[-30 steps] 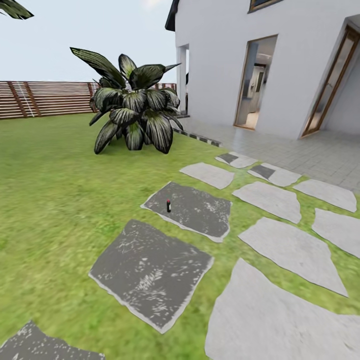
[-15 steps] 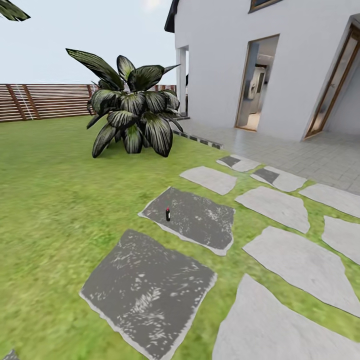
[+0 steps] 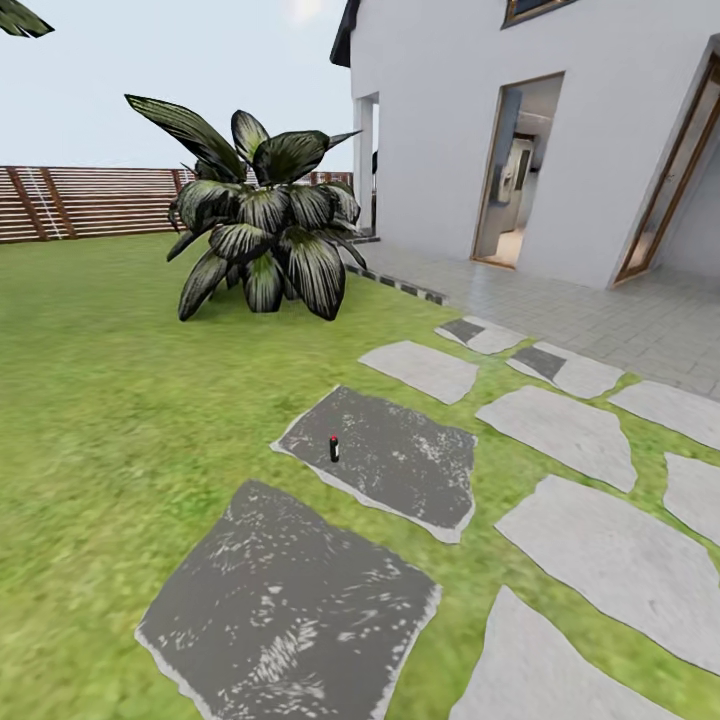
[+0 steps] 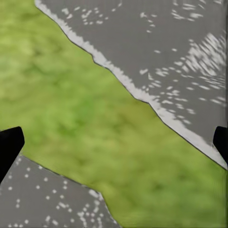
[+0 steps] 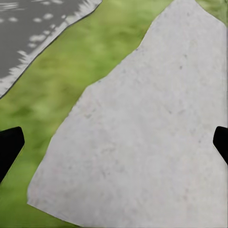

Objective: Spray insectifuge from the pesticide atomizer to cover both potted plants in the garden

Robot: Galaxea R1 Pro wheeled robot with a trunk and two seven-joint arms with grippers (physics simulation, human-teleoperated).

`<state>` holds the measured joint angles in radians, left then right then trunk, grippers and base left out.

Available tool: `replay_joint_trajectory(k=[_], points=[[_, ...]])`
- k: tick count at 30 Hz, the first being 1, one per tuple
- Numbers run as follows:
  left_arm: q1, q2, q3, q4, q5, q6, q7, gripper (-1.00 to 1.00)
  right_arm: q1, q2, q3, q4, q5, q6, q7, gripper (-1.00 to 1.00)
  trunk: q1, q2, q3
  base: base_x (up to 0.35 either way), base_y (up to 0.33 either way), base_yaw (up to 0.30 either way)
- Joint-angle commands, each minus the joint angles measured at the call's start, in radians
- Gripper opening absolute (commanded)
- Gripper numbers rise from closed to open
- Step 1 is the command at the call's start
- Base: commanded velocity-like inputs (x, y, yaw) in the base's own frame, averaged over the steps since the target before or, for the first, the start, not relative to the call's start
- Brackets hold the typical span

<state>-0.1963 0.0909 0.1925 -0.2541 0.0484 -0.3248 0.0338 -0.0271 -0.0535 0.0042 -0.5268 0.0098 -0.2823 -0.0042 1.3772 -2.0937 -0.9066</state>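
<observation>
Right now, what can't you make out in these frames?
- Small dark bottle upright on a dark stepping stone, head view: too small to read a label.
- Left gripper and right gripper, wrist views: fingers cut off by the edges.
- Doorway interior: blurred.

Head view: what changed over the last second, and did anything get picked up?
Only the camera moved: the robot rolled forward, so the whole view shifted and the stepping stones slid down the picture. The small dark bottle stands upright on the same dark stone, untouched. The leafy bush and fence stayed put. Both grippers hang open and empty, nothing gripped or released.
</observation>
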Motion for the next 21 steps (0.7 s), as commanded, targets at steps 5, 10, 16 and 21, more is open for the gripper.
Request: replay_joint_trajectory(k=[5, 10, 16, 21], points=[[-0.001, 0.0, -0.004, 0.001, 0.005, -0.003, 0.003, 1.0, 0.0, 0.0, -0.001, 0.001, 0.001, -0.003, 0.0, 1.0, 0.0, 0.0, -0.001, 0.339, 0.003, 0.0], [-0.001, 0.001, -0.004, 0.001, 0.005, -0.003, 0.003, 1.0, 0.0, 0.001, -0.003, 0.001, 0.001, -0.003, 0.0, 1.0, 0.0, 0.0, -0.001, 0.339, 0.074, -0.009], [-0.001, 0.001, -0.004, 0.001, 0.005, -0.003, 0.003, 1.0, 0.0, 0.001, -0.003, 0.001, 0.001, -0.002, 0.001, 1.0, 0.0, 0.0, -0.001, 0.328, 0.137, -0.242], [-0.002, 0.001, -0.004, 0.001, 0.005, -0.003, 0.002, 1.0, 0.0, 0.001, -0.003, 0.001, 0.001, -0.002, 0.001, 1.0, 0.0, 0.0, -0.001, 0.325, 0.144, -0.291]])
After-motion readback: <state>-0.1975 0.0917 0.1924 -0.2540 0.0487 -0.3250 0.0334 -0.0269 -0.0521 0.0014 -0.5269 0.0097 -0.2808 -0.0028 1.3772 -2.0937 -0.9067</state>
